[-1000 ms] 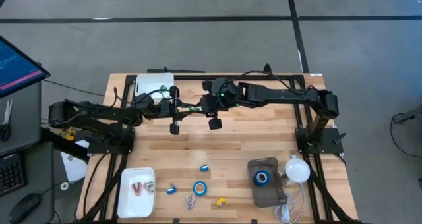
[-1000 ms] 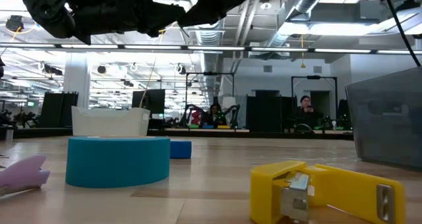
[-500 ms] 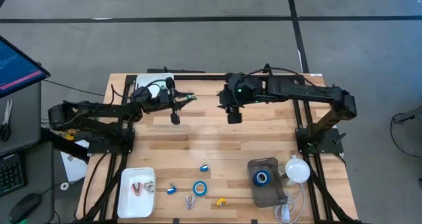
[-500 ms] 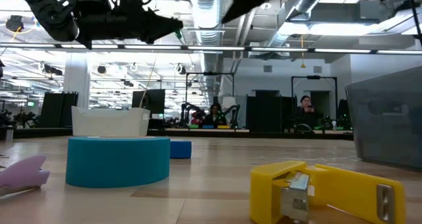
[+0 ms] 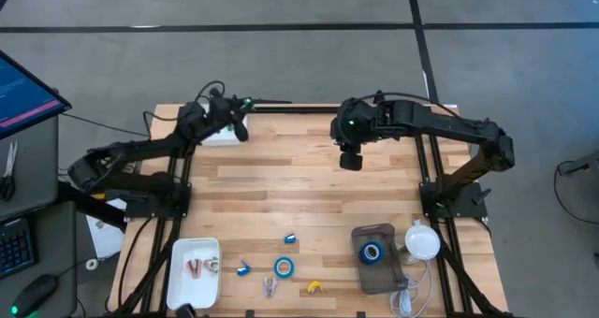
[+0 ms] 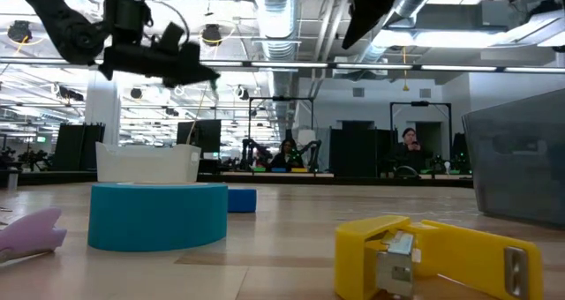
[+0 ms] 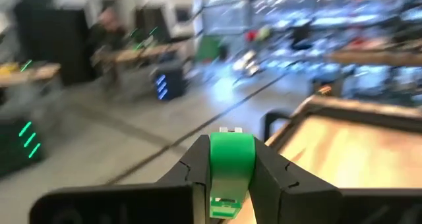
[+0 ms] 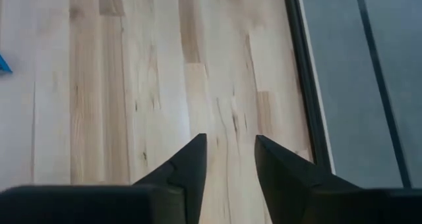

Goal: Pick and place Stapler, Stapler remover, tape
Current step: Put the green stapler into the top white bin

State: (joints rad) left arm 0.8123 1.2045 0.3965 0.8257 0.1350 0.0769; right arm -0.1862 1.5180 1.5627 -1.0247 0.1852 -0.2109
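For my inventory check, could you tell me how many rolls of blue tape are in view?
2 for certain: a loose tape roll near the table's front, another tape roll inside the grey bin. Two smaller blue items nearby are too small to tell.

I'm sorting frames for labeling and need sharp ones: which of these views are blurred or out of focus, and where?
Left wrist view: the room behind is smeared with motion blur, while the green object between the left gripper's fingers is fairly sharp. Low view: the near yellow stapler and blue tape look soft. High view and right wrist view are sharp.
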